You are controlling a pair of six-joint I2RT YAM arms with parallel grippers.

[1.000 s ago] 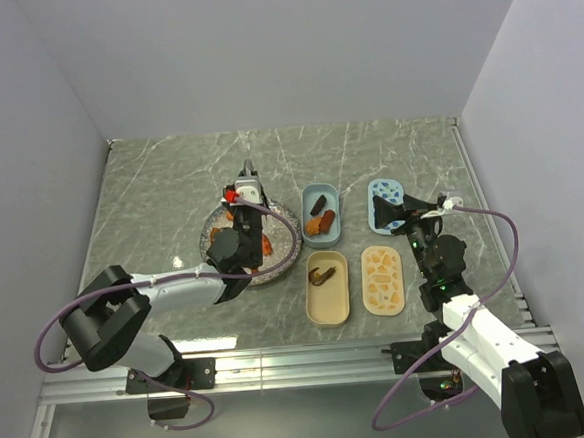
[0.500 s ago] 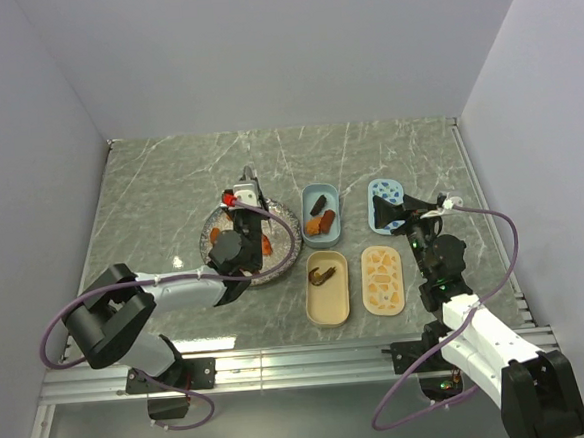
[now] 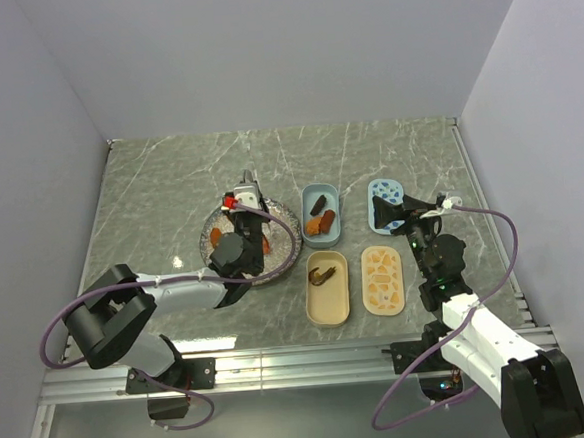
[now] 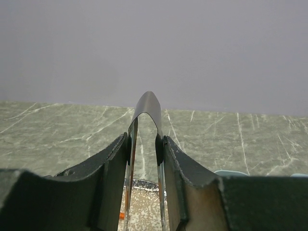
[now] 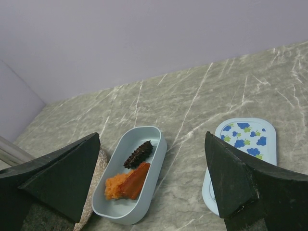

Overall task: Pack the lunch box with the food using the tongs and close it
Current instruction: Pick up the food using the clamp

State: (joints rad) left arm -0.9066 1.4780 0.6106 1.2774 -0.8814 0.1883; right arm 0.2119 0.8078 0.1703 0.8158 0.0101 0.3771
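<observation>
Tongs [image 3: 249, 174] sit in the left gripper [image 3: 247, 190] over the far side of the round speckled plate [image 3: 284, 223], seen from above. Orange chunks of the food [image 3: 266, 246] lie on that plate beside the arm. The tongs' tips are hidden under the wrist, so I cannot tell whether they carry a chunk. Just right of the plate stands the blue tub [image 3: 319, 191], with dark and orange pieces in it. Nearer the arms is the beige tub [image 3: 328, 309], holding one dark curled piece. Right of the tubs lie two lids, apart from them: a beige patterned lid [image 3: 382, 280] and a flowered blue lid [image 3: 385, 188]. The right gripper [image 3: 384, 211] hovers at the near end of the flowered lid.

The left wrist camera shows both fingers [image 4: 113, 178] pressed against the tongs' two blades, the rounded bend rising between them — a narrow, firm clasp. The plate's rim and an orange speck show below.

The right wrist camera shows that gripper's jaws spread wide, holding nothing. Between them lies the blue tub — a dark ridged chunk at its far end, a reddish wedge and an orange lump nearer — with the flowered lid to its right.
</observation>
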